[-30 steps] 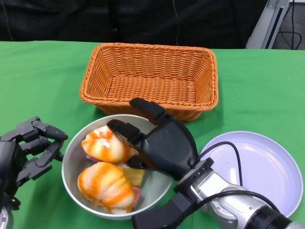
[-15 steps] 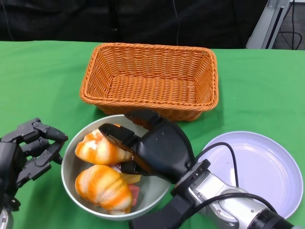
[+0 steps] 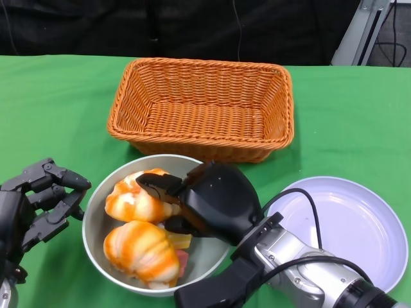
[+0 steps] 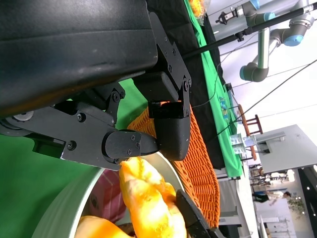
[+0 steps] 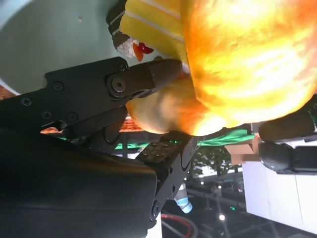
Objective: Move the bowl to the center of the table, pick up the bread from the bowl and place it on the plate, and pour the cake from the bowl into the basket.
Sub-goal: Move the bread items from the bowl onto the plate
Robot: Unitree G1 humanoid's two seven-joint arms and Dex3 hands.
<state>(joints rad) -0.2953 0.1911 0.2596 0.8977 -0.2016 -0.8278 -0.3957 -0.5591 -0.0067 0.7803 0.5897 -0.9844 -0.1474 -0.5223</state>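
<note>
Right hand (image 3: pixel 209 202) reaching into the bowl (image 3: pixel 96 212) at lower centre of the head view, fingers (image 3: pixel 157 185) closing around the upper bread (image 3: pixel 135 200); right wrist view confirming a finger (image 5: pixel 143 79) pressing against that bread (image 5: pixel 247 64) from one side and others from the opposite side. Pinching the upper bread, still lying in the bowl. Second bread (image 3: pixel 141 251) lying just below it in the same bowl, with yellow cake (image 3: pixel 182 240) and a pink piece showing between the breads and the hand.

Left hand (image 3: pixel 32 208) sitting at lower left of the frame, just beside the bowl's left rim, fingers curled mostly closed, holding nothing.

Orange wicker basket (image 3: pixel 202 106) standing at upper centre, just behind the bowl. White plate (image 3: pixel 359 224) lying at lower right, partly covered by the right forearm. All resting on the green desk (image 3: pixel 58 109).
</note>
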